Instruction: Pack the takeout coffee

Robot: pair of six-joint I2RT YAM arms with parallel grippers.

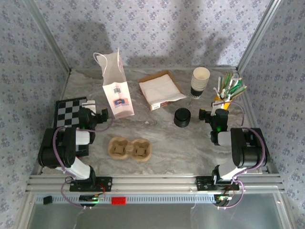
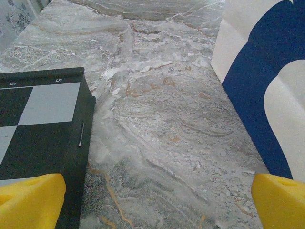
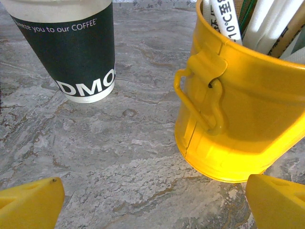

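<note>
Left arm [image 1: 66,145], right arm [image 1: 245,149], jaws wide.

Left arm [image 1: 64,148]: bulky black joint housings, a white link near the base, and a black mounting plate bolted on the aluminium rail [image 1: 152,180]. A lilac cable [image 1: 56,143] loops from the rail up over the housings.

Right arm [image 1: 243,148], at the rail's other end: same black housings, white lower link, a lilac cable arcing over the top, and a green light on the section farthest from the rail.

Small green lights glow just below the rail under each base.

Left fingers [image 2: 29,201] and right fingers [image 3: 28,202]: yellow wedge-shaped tips. One right tip bears a small dark speck.
</note>
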